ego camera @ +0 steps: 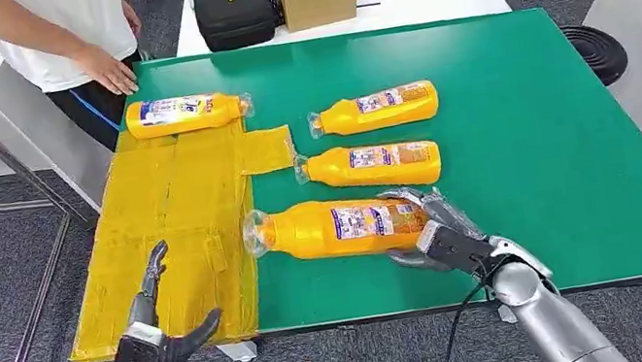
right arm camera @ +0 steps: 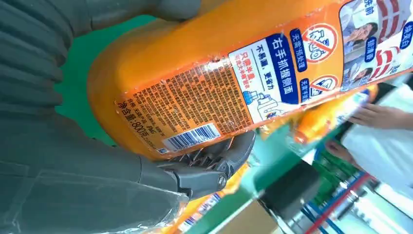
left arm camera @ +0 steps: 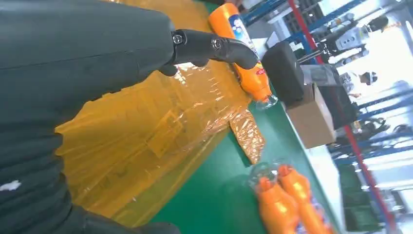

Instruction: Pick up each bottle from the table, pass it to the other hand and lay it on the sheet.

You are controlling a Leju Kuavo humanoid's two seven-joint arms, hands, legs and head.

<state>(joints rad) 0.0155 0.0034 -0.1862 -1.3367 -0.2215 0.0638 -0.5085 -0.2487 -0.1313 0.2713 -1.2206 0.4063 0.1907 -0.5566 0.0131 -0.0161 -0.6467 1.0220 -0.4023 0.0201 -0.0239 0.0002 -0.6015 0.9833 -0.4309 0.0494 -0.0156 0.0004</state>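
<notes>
Right hand (ego camera: 439, 232) w/ fingers (right arm camera: 214, 161) wrapped round base of nearest bottle (ego camera: 337, 227), held up above green surface (ego camera: 530, 156) beside yellow sheet (ego camera: 178, 234), prob. gripped low so neck is free for handover; left hand (ego camera: 157, 331) open, empty, over sheet, waiting.

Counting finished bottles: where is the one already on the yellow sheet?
In the head view, the bottle lies across the yellow sheet's far edge, near a person's hand.

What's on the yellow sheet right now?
One bottle lies on the sheet's far end, near a person's hand. The left hand hovers open over the near end, hiding part of it.
</notes>
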